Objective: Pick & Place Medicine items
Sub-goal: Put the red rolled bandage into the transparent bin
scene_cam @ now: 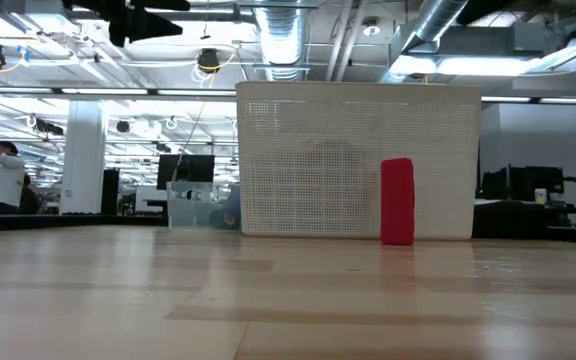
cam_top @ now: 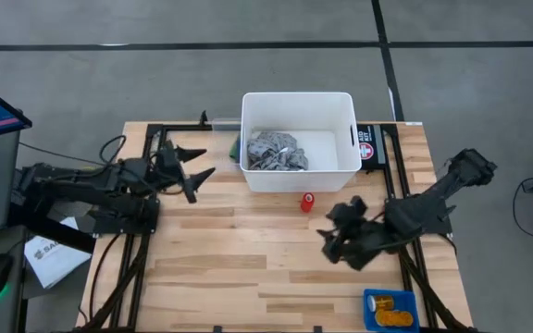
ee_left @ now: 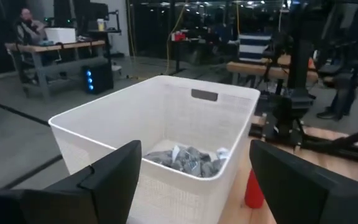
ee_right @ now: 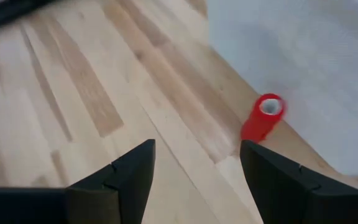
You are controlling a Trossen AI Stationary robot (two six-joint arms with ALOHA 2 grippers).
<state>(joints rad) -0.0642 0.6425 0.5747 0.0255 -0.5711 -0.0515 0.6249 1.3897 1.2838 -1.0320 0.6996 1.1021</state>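
Small red upright cylinder item [cam_top: 307, 202] stands on wooden table [cam_top: 229, 268], just near of white plastic bin [cam_top: 340, 171]; label unreadable. Grey crumpled rag [cam_top: 276, 151] in bin, partly hidden by wall. Left gripper [cam_top: 195, 173] & right gripper [cam_top: 333, 242]: jaws apart, empty.

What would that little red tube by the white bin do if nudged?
The red tube stands upright, tall and narrow, so it would probably tip. It looks round with an open top, so once down it would likely roll. Being small and hollow, it seems light.
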